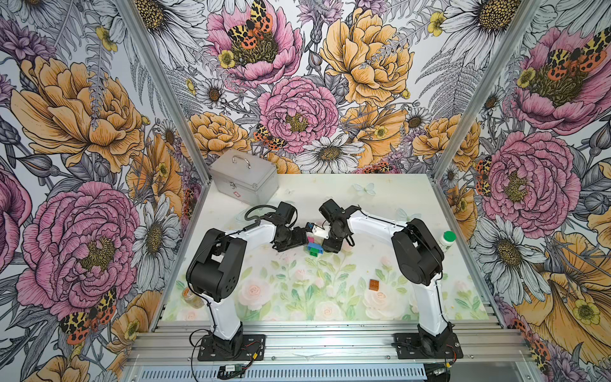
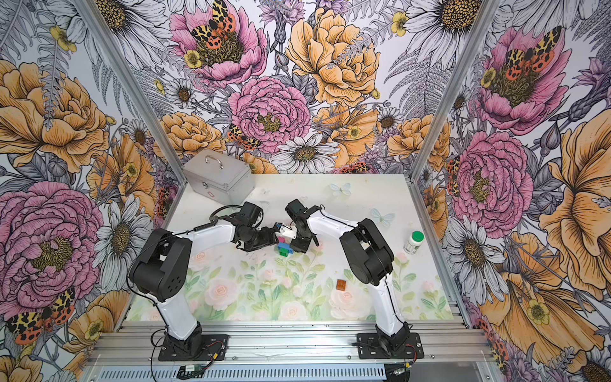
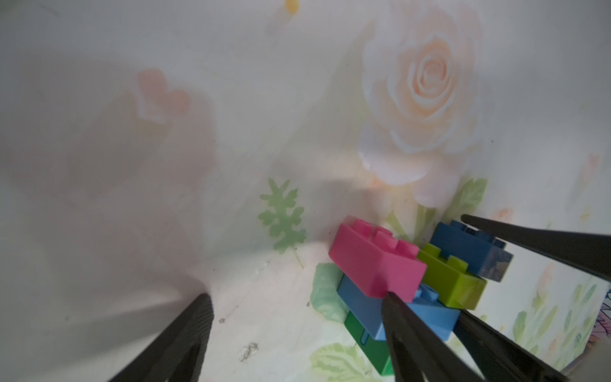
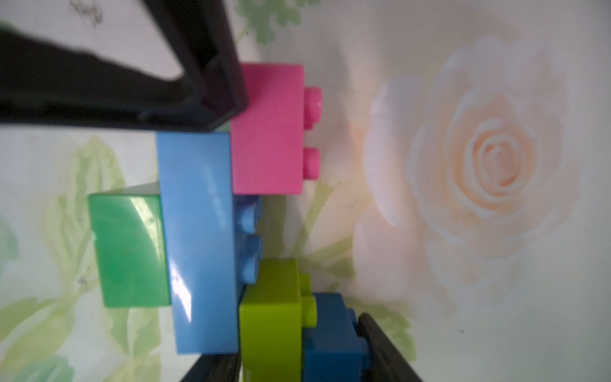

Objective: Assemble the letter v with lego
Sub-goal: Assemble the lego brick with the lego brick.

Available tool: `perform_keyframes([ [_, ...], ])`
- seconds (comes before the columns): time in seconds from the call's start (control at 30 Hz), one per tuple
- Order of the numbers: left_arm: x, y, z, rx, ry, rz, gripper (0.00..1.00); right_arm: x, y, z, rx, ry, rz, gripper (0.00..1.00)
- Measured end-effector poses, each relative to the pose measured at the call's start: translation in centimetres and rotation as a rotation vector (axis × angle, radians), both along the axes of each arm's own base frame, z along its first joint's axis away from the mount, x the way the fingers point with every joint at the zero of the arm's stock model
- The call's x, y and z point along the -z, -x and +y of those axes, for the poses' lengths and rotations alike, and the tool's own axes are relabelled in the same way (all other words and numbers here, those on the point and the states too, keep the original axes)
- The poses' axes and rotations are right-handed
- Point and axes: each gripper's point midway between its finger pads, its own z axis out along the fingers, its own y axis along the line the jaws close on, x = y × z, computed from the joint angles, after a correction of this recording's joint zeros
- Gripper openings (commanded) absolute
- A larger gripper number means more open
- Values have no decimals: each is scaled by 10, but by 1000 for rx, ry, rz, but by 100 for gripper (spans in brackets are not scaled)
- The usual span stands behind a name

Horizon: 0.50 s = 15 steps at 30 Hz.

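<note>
Right wrist: letter v [image 4: 198, 241] shows green, light-blue, pink, lime and dark-blue.

A: The bricks [image 3: 377, 261] look like hard plastic, smooth and glossy. The light-blue brick [image 4: 198, 238] carries white glare streaks.
B: The green brick [image 4: 129, 251] shines too, though its face is smudged. And the case [image 1: 244, 175]?
A: Metal, silvery, with a dull brushed sheen.
B: The counter [image 3: 251, 297] is a smooth printed sheet, scuffed in spots. The left claw [image 3: 295, 296]?
A: Matt black fingers [image 3: 185, 334], one finely ribbed along its edge.
</note>
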Motion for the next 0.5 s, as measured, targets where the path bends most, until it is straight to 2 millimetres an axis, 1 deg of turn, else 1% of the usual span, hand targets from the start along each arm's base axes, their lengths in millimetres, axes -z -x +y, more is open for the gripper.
perform_keyframes([
  [0.3, -1, 0, 2, -6, 17, -14, 84, -7, -4, 3, -13, -9, -13, 64],
  [0.5, -2, 10, 9, -13, 25, -3, 84, -7, -3, 3, -16, -13, -6, 61],
])
